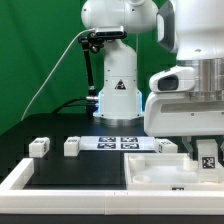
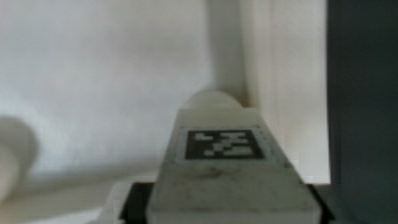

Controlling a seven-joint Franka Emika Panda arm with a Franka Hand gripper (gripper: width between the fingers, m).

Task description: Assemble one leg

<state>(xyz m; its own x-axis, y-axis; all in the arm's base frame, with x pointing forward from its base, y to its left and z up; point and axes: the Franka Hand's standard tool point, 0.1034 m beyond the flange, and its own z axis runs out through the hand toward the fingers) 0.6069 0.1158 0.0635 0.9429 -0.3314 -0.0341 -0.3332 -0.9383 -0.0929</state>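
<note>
My gripper (image 1: 203, 148) is shut on a leg (image 1: 208, 160), a small white block with a black-and-white tag, and holds it over the right part of the large white tabletop (image 1: 150, 172). In the wrist view the leg (image 2: 226, 150) sits between the dark fingers (image 2: 150, 203), tag facing the camera, its rounded tip pointing down at the tabletop (image 2: 107, 90) near that piece's edge. Whether the tip touches the tabletop is hidden. Three more legs lie on the black table: two at the exterior view's left (image 1: 38, 146) (image 1: 72, 146) and one behind the tabletop (image 1: 166, 146).
The marker board (image 1: 118, 143) lies flat in front of the robot base (image 1: 117, 95). A white raised border (image 1: 15, 180) runs along the front left of the black table. In the wrist view the dark table (image 2: 365, 100) shows beside the tabletop's edge.
</note>
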